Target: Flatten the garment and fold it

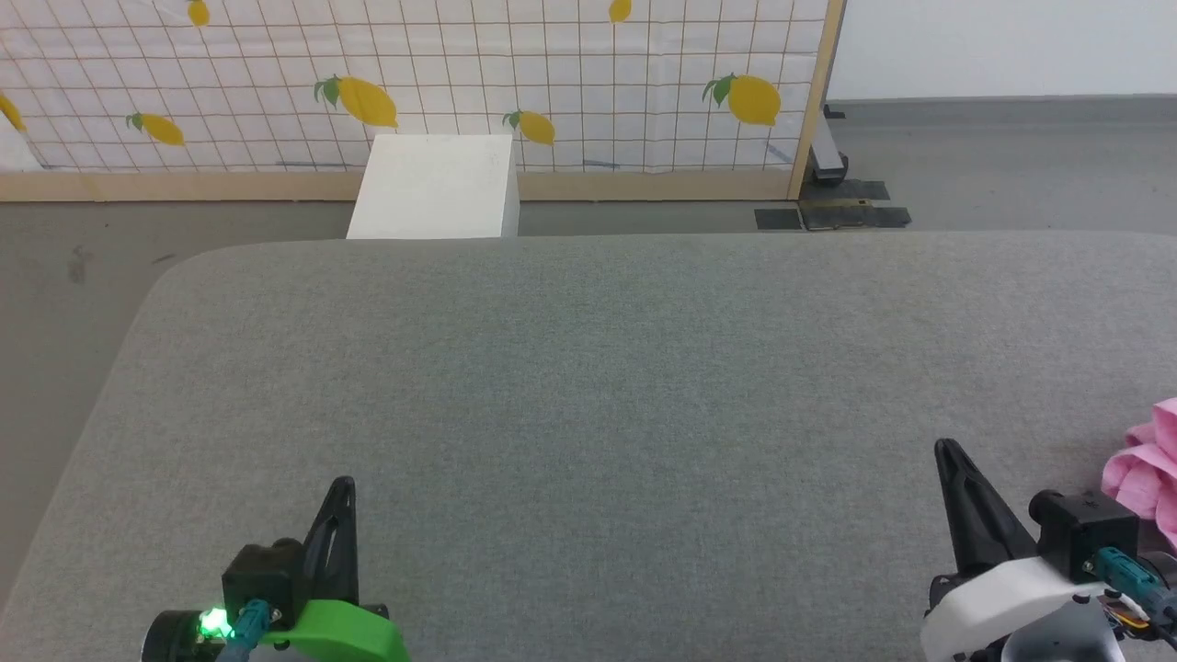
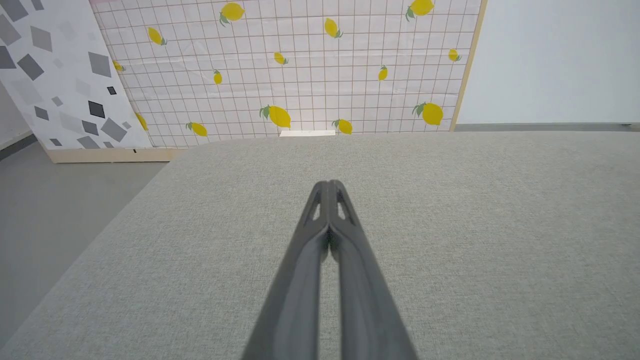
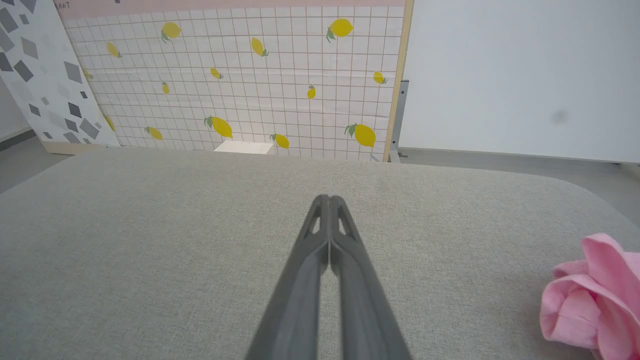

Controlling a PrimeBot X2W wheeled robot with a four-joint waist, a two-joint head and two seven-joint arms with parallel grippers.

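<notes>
The garment (image 1: 1149,473) is a crumpled pink heap at the right edge of the grey padded table (image 1: 598,368), cut off by the head view's border. It also lies bunched at the lower right of the right wrist view, as the garment (image 3: 595,300). My right gripper (image 1: 947,450) is shut and empty, just left of the heap and apart from it; its tips (image 3: 329,200) meet over bare cloth surface. My left gripper (image 1: 345,485) is shut and empty at the table's near left, far from the garment, with its tips (image 2: 328,185) pressed together.
A white box (image 1: 437,188) stands on the floor beyond the table's far edge. Behind it is a lemon-print grid panel (image 1: 414,83) with a wooden frame. Grey floor runs along the table's left side (image 1: 64,294), and a black metal foot (image 1: 832,216) sits at the far right.
</notes>
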